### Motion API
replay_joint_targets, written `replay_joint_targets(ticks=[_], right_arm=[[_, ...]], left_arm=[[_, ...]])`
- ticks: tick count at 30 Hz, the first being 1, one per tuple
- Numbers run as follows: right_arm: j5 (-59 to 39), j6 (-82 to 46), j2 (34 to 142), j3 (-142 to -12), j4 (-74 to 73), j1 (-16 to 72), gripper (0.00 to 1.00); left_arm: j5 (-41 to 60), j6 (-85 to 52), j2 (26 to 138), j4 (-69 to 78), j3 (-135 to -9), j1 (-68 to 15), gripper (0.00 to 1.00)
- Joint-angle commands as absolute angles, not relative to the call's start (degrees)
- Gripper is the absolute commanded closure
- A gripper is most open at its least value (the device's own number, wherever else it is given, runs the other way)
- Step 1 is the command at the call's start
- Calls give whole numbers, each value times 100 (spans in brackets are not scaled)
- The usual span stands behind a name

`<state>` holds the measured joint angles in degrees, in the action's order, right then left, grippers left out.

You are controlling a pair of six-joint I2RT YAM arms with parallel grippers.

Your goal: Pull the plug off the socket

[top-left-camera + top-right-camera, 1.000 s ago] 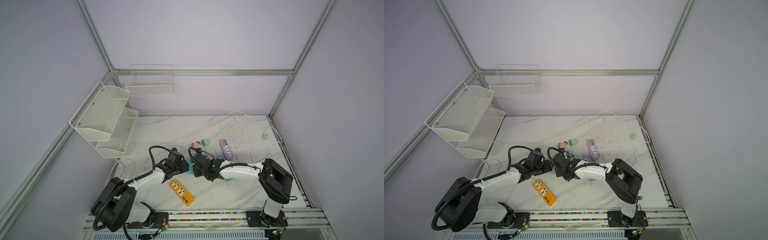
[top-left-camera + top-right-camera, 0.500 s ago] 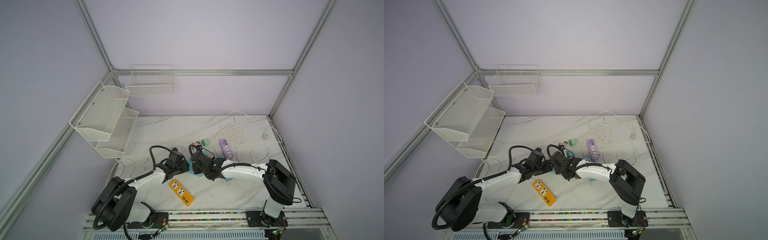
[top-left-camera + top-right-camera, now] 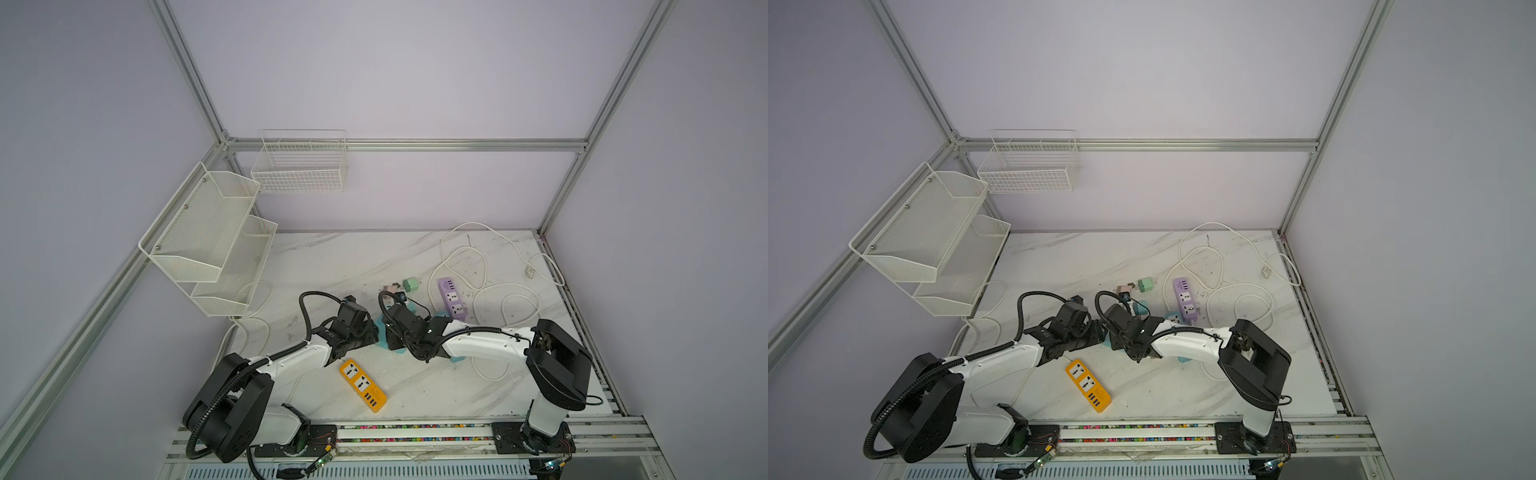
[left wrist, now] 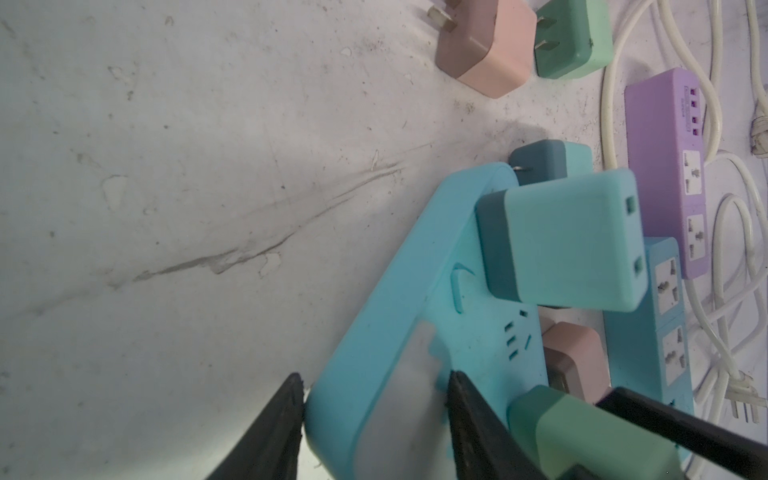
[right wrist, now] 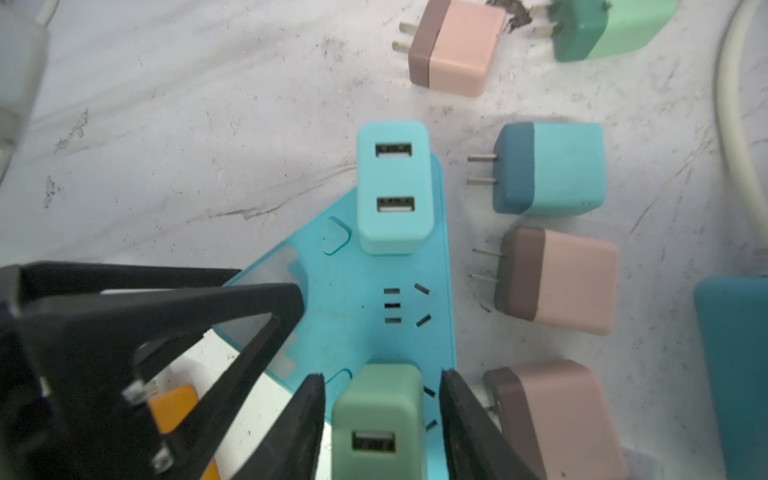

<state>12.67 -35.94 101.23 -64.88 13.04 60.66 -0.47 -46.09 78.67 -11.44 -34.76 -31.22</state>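
The turquoise power strip [image 5: 353, 307] lies on the marble table [image 3: 332, 266], towards the front and between the two arms. Two chargers stand plugged into it: a turquoise charger [image 5: 392, 187] near one end and the green plug [image 5: 376, 399] near the other.

The right pincer [image 5: 380, 376] straddles the green plug with its jaws slightly spread, and a thin gap shows on each side. The left pincer [image 4: 374, 376] brackets a long edge of the strip, one finger at the side wall and the other on the top face. I cannot tell whether it truly squeezes.

Five chargers lie loose with their prongs bare. A pink charger [image 5: 453, 48] sits beside a mint charger [image 5: 611, 25]. A blue charger [image 5: 548, 168], a second pink charger [image 5: 557, 280] and a third pink charger [image 5: 557, 419] are lined along the strip's long side.

There are four power strips in all: the turquoise one, a blue strip [image 4: 665, 316] just beside it, a purple strip [image 3: 452, 297] farther back, and an orange strip [image 3: 362, 385] near the front.
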Motion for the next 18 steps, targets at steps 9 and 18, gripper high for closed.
replay_joint_targets(ticks=[9,18], right_arm=[[1073,-3717,10289,-6321,1202,6074,67],[1014,-3639,10368,-6653,1120,6122,78]], left_arm=[[-413,-4579,8228,-2844,-3060,-3143,47],[-413,-4640,8164,-2862,-2987,-3146,47]])
